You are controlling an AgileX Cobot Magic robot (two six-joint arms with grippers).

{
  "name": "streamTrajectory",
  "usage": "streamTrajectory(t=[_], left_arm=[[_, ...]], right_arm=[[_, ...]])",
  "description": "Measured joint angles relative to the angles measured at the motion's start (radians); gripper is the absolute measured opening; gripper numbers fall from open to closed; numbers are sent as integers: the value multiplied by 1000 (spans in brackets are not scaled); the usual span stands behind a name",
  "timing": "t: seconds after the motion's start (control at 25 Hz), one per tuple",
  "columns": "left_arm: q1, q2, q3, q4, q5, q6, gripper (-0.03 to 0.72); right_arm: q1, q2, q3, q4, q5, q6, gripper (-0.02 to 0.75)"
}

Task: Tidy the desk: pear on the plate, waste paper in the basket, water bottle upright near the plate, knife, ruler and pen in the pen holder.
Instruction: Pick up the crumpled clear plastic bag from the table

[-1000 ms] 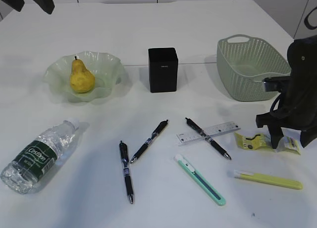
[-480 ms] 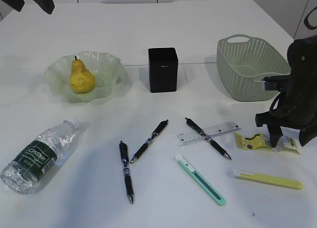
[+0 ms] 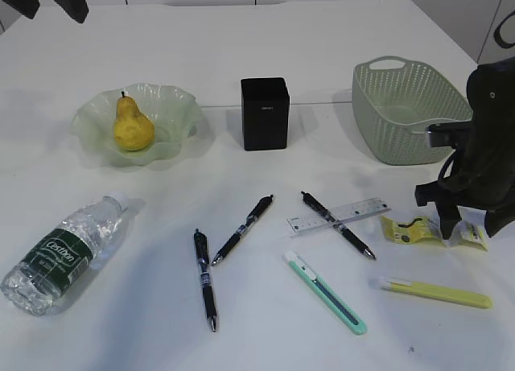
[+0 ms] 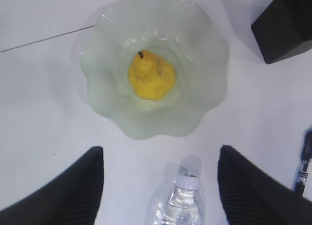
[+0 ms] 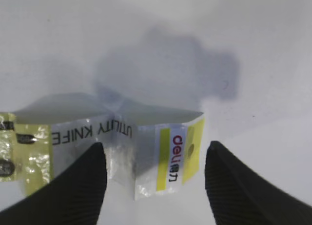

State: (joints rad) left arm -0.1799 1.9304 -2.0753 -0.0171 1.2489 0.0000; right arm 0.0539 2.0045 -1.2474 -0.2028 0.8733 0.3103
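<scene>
The yellow pear (image 3: 133, 128) (image 4: 151, 78) stands in the pale green plate (image 3: 173, 105) (image 4: 195, 108). Below it the water bottle (image 3: 64, 250) (image 4: 183, 208) lies on its side. My left gripper (image 4: 160, 156) hangs open, high above the bottle's cap. My right gripper (image 3: 469, 224) (image 5: 156, 152) is open and low, its fingers on either side of the right end of the waste paper (image 3: 414, 228) (image 5: 146, 137). The ruler (image 3: 342, 216) lies under a pen (image 3: 338, 224). The black pen holder (image 3: 265, 113) and the basket (image 3: 406, 105) stand behind.
Two more black pens (image 3: 243, 228) (image 3: 206, 278) lie mid-table. A teal knife (image 3: 326, 293) and a yellow-green knife (image 3: 438, 290) lie near the front edge. The basket stands just behind the right arm.
Almost nothing: my right gripper has shifted very slightly over the waste paper. The left arm holds still.
</scene>
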Motion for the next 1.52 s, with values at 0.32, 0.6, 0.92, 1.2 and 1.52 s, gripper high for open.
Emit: streamTrajectory(t=[0.32, 0.6, 0.92, 1.2, 1.52], left_arm=[[0, 0, 0, 0, 0, 0, 515], [0, 0, 0, 0, 0, 0, 515], [0, 0, 0, 0, 0, 0, 513], [0, 0, 0, 0, 0, 0, 512], [0, 0, 0, 0, 0, 0, 510]], right_arm=[[0, 0, 0, -19, 0, 0, 435], [0, 0, 0, -30, 0, 0, 432], [0, 19, -1, -30, -2, 0, 428], [0, 25, -1, -21, -2, 0, 427], [0, 25, -1, -11, -7, 0, 353]])
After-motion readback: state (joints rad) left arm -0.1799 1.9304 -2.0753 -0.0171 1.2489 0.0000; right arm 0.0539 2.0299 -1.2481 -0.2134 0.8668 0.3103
